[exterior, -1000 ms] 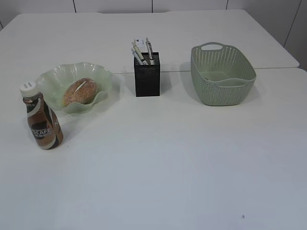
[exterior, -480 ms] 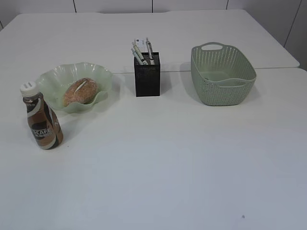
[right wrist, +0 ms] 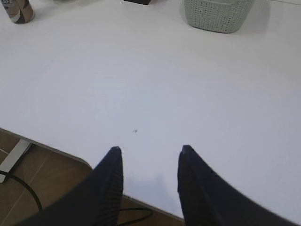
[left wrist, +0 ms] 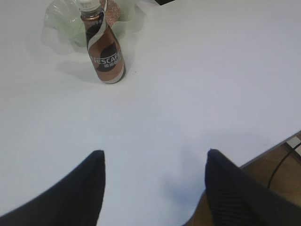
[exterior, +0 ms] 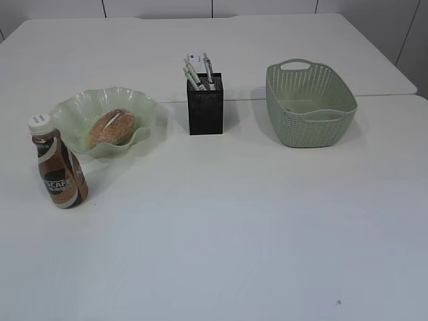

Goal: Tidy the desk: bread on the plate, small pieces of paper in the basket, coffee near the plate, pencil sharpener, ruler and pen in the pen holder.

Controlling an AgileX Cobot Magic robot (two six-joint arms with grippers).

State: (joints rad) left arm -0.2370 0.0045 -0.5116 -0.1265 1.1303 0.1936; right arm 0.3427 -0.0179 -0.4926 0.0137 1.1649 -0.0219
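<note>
The bread point(exterior: 112, 128) lies in the pale green wavy plate point(exterior: 140, 107). A brown coffee bottle point(exterior: 59, 167) with a white cap stands just left and in front of the plate; the left wrist view shows the bottle point(left wrist: 104, 49) far ahead. The black pen holder point(exterior: 204, 105) holds pens and a white item. The green basket point(exterior: 311, 103) stands at the right; it is empty. My left gripper point(left wrist: 154, 155) is open and empty over the table's near edge. My right gripper point(right wrist: 149, 150) is part open and empty at the front edge. Neither gripper shows in the exterior view.
The white table's front edge point(right wrist: 61, 153) runs under my right gripper, with brown floor and a black cable point(right wrist: 19, 188) below. A seam point(exterior: 388, 95) joins a second table behind the basket.
</note>
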